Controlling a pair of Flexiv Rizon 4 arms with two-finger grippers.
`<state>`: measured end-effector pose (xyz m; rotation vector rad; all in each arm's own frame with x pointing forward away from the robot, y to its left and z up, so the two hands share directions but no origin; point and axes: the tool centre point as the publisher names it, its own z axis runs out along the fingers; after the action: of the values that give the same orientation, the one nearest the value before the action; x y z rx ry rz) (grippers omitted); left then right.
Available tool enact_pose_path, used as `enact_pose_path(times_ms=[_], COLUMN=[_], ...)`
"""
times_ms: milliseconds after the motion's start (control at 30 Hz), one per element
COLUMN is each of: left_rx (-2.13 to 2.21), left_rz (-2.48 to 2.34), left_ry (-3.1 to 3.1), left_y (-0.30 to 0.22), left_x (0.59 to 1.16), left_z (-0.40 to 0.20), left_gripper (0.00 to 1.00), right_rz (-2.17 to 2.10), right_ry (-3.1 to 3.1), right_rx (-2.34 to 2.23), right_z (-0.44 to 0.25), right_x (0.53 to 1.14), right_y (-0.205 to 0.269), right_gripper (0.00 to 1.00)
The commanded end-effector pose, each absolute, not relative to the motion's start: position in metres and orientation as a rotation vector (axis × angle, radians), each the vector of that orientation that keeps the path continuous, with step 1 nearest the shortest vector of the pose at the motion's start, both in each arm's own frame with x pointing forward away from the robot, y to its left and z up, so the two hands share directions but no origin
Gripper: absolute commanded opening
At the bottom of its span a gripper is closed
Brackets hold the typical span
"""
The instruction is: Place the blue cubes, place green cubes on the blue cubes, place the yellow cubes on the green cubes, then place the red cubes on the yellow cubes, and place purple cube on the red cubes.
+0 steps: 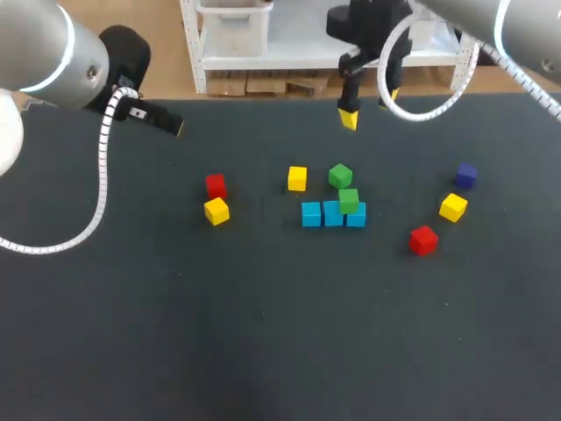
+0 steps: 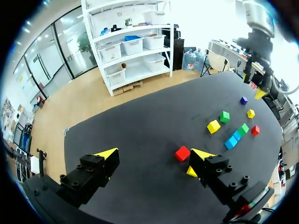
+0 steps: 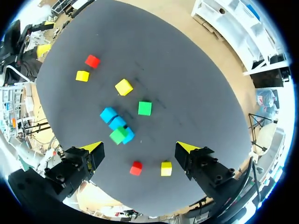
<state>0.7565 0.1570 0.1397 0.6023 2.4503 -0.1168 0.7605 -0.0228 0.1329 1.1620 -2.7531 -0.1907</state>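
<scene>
Three blue cubes [image 1: 333, 214] lie in a row at mid-table, and one green cube [image 1: 348, 200] sits on the row's right end. A second green cube [image 1: 340, 175] and a yellow cube [image 1: 297, 178] lie just behind the row. To the left are a red cube [image 1: 216, 185] and a yellow cube [image 1: 216, 210]. To the right are a purple cube [image 1: 465, 174], a yellow cube [image 1: 453, 207] and a red cube [image 1: 423, 239]. My right gripper [image 1: 370, 107] hangs open high over the far edge. My left gripper [image 2: 154, 156] is open above the left side, empty, with the red cube [image 2: 182, 153] ahead of it.
The dark table [image 1: 263, 333] is bare along its front half. In the right wrist view the blue row [image 3: 117, 122], the stacked green cube [image 3: 118, 135] and the loose green cube [image 3: 145, 108] lie ahead of the open right gripper [image 3: 140, 148].
</scene>
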Motion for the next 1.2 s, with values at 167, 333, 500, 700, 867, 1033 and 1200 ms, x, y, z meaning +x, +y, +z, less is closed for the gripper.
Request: enact_pose_path(times_ms=[167,333,500,700,867,1033,1200], left_rx=[0.603,0.603,0.603,0.603,0.603,0.603,0.603], left_rz=[-0.117,-0.117,-0.117,-0.117,-0.117,-0.117,-0.117], left_ry=[2.450,2.450,2.450,2.450,2.450,2.450,2.450], left_y=[0.157,0.157,0.157,0.157,0.157,0.157,0.157], left_x=[0.757,0.757,0.757,0.757,0.757,0.757,0.757], left_z=[0.140,0.140,0.140,0.140,0.140,0.140,0.140], left_gripper=[1.00,1.00,1.00,1.00,1.00,1.00,1.00], right_rz=[-0.223,-0.204,-0.192,-0.176,-0.169,-0.163,-0.148], right_ry=[-2.744,-2.698,-2.674,-2.648,-2.639,-2.636,-2.629], right_rx=[1.191,1.252,1.261,1.263,1.254,1.247,1.233], right_z=[0.085,0.066,0.046,0.024,0.010,0.000,-0.005], right_x=[0.773,0.775,0.779,0.780,0.783,0.788,0.790], right_y=[-0.018,-0.009,-0.004,0.000,0.005,0.011,0.014], right_gripper=[1.00,1.00,1.00,1.00,1.00,1.00,1.00])
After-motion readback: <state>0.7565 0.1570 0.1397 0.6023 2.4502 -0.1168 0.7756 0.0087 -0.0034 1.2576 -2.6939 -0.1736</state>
